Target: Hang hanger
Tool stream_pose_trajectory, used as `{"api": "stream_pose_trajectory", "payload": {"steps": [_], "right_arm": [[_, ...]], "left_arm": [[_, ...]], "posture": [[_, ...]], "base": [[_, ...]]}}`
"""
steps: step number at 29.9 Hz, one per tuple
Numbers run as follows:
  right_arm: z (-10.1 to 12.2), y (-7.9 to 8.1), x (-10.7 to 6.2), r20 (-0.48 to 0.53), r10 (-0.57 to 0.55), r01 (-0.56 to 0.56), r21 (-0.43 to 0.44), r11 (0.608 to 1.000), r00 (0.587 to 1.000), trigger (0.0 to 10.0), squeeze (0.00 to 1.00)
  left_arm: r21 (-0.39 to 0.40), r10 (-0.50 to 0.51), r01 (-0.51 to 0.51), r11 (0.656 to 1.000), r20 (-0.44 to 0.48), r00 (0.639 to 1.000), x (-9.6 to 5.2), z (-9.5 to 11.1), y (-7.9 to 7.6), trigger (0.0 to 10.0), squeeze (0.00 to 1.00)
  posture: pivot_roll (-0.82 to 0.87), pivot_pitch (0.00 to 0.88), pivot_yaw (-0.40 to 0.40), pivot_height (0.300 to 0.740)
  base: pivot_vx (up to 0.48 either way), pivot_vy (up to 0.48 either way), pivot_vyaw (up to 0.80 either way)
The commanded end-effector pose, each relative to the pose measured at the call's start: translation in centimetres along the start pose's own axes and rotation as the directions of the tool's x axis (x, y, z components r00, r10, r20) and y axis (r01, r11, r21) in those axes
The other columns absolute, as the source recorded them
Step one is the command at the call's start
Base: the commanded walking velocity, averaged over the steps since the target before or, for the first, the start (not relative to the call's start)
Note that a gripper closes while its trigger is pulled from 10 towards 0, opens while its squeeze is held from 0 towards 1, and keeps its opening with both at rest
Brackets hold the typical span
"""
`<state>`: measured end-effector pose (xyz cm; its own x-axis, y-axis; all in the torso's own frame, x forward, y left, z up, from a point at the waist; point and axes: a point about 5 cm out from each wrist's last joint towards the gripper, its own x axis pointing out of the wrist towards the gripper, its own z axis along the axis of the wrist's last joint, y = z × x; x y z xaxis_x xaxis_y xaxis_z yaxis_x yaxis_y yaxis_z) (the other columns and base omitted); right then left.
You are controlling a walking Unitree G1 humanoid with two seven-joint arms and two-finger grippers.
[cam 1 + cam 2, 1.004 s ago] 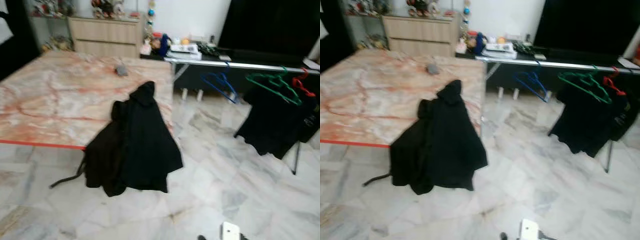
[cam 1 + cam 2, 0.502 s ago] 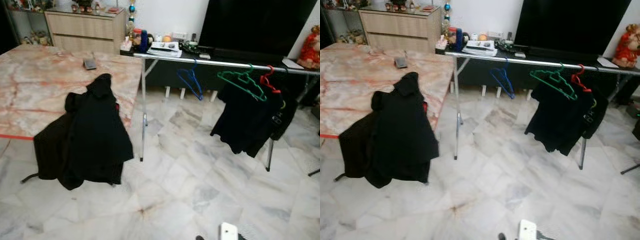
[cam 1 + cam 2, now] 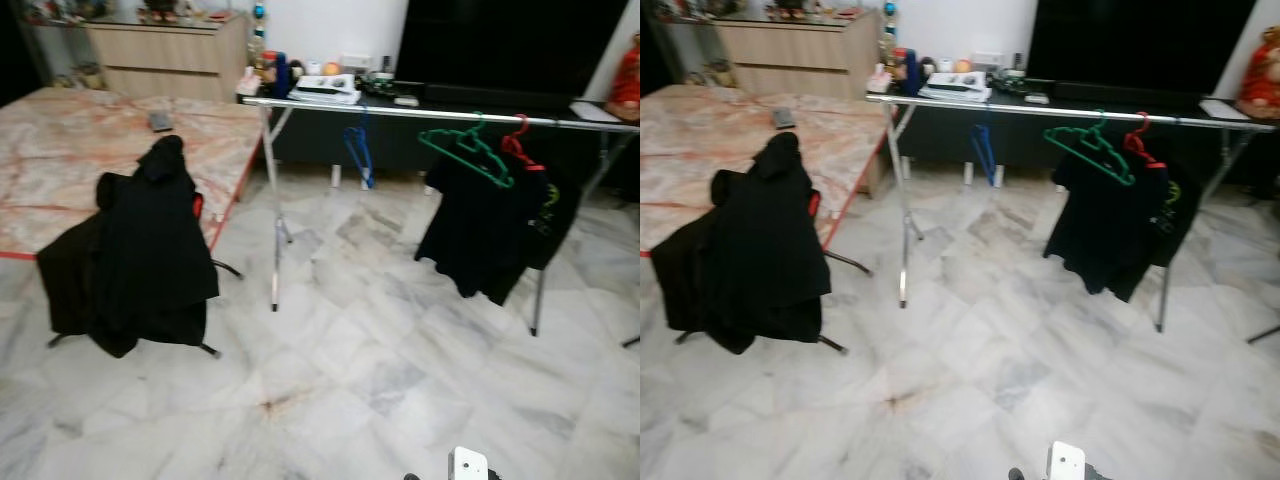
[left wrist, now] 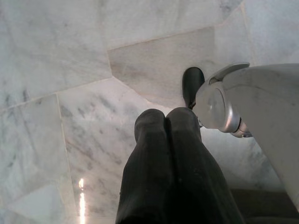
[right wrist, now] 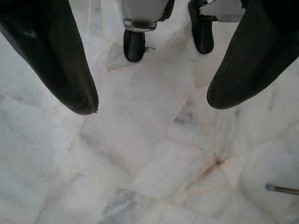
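I am facing the rail [image 3: 400,113]; the green hanger [image 3: 467,150] is hanging there. Left claw [image 4: 167,122] is clenched empty, right claw [image 5: 152,100] released, both pointing floorward. No hanger is grasped; hanging is pending

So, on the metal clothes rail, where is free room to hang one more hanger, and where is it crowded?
The rail is bare between its left end and the blue hanger, and again between the blue hanger and the green hanger. It is crowded further right, where the green hanger, the red hanger and the black garment hang close together.
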<state>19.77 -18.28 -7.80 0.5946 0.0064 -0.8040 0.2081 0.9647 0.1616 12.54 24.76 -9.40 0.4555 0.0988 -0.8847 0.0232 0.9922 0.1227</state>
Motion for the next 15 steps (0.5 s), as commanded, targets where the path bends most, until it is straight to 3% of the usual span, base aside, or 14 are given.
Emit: {"api": "stream_pose_trajectory", "payload": {"steps": [1,3,9,13,15], "right_arm": [[0.1,-0.1,0.0,-0.002,-0.002,0.002,0.001,1.0,1.0,10.0,0.0],[0.2,-0.4,0.0,0.0,-0.008,0.008,-0.001,1.0,1.0,10.0,0.0],[0.4,-0.6,-0.1,0.012,-0.013,0.013,-0.002,1.0,1.0,10.0,0.0],[0.4,-0.8,-0.1,0.007,-0.017,0.017,-0.008,1.0,1.0,10.0,0.0],[0.3,-0.8,-0.1,0.0,-0.021,0.021,-0.001,1.0,1.0,10.0,0.0]], "left_arm": [[-0.001,-0.01,0.01,1.0,0.023,1.0,0.2,0.8,-0.7,10.0,0.0],[-0.007,-0.028,0.028,1.0,0.038,0.999,0.6,1.8,-2.1,10.0,0.0],[-0.014,-0.041,0.041,0.999,0.049,0.998,0.8,2.5,-3.3,10.0,0.0],[-0.021,-0.044,0.045,0.999,0.049,0.998,0.8,2.6,-3.8,10.0,0.0],[-0.023,-0.04,0.04,0.999,0.031,0.999,0.7,1.6,-3.3,10.0,0.0]], "posture": [[0.06,0.0,-0.03,0.74],[0.05,0.0,-0.042,0.74],[0.04,0.0,-0.059,0.74],[0.04,0.0,-0.062,0.74],[0.03,0.0,-0.059,0.74]], "base": [[0.0,0.0,0.0],[0.139,0.0,0.0],[0.303,0.0,0.0],[0.328,0.0,0.0],[0.343,0.0,0.0]]}}
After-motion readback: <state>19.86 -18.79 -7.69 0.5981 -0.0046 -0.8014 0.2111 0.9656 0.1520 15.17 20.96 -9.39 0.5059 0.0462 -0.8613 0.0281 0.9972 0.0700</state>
